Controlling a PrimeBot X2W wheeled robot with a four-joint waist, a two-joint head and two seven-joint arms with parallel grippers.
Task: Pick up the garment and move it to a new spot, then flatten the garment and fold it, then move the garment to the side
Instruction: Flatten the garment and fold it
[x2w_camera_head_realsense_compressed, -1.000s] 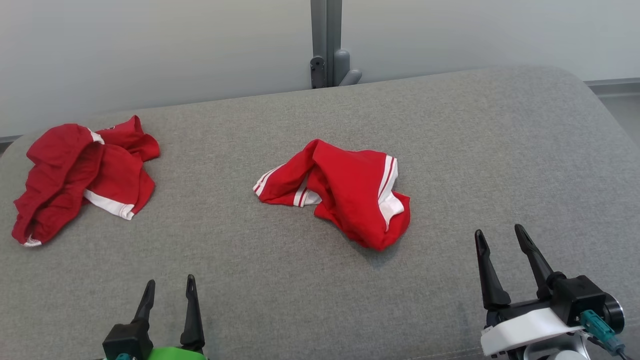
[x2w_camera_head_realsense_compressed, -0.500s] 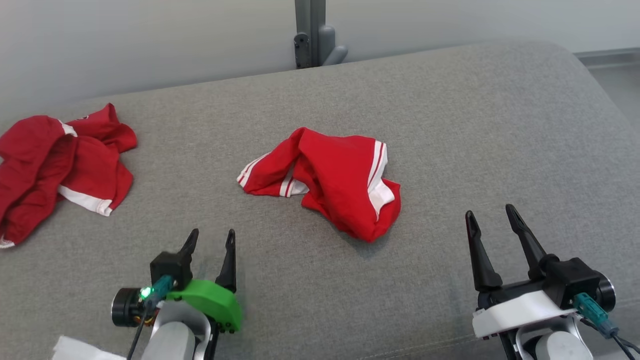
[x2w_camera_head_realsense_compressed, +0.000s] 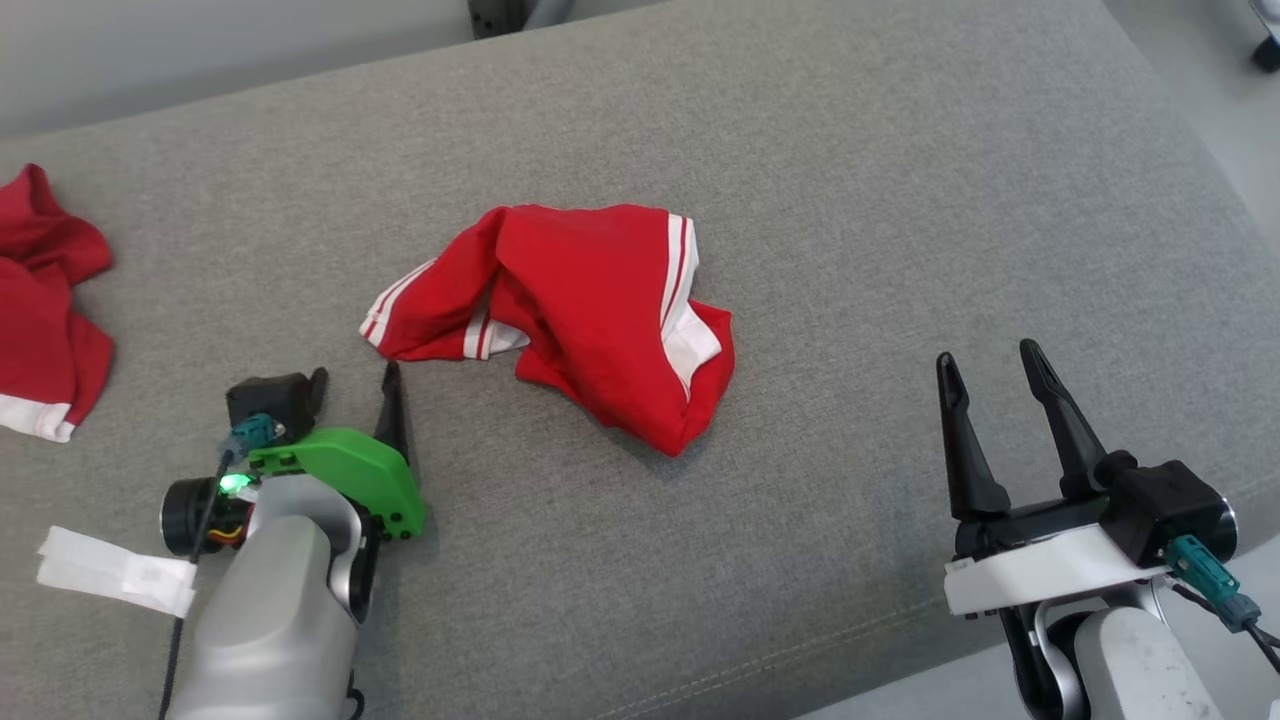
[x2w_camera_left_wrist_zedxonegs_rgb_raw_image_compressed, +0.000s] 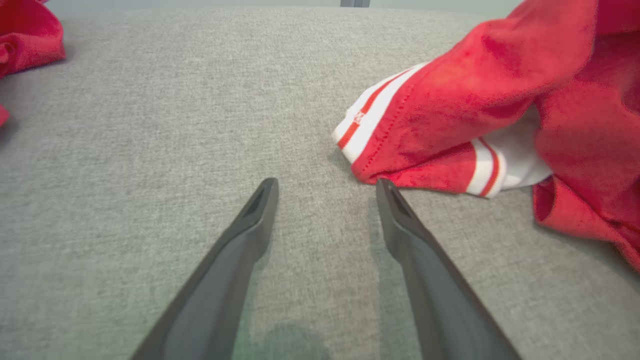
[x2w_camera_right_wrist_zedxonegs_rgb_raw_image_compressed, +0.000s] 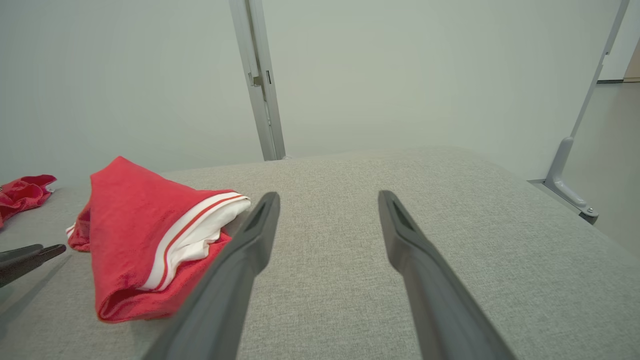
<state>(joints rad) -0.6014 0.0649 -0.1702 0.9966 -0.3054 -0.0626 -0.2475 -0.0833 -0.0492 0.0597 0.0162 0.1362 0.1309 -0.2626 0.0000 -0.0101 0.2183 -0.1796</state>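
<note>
Slide your released left gripper (x2w_camera_head_realsense_compressed: 355, 385) low onto the striped edge (x2w_camera_left_wrist_zedxonegs_rgb_raw_image_compressed: 370, 120) of the crumpled red-and-white cloth garment (x2w_camera_head_realsense_compressed: 590, 310), then clench.

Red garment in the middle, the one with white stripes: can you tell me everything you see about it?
The red garment lies crumpled in a loose heap on the grey cushioned surface. It looks like soft knit cloth, red, with white bands and thin red stripes along its hems. One striped end points at the open left tool, which is almost at its edge.
</note>
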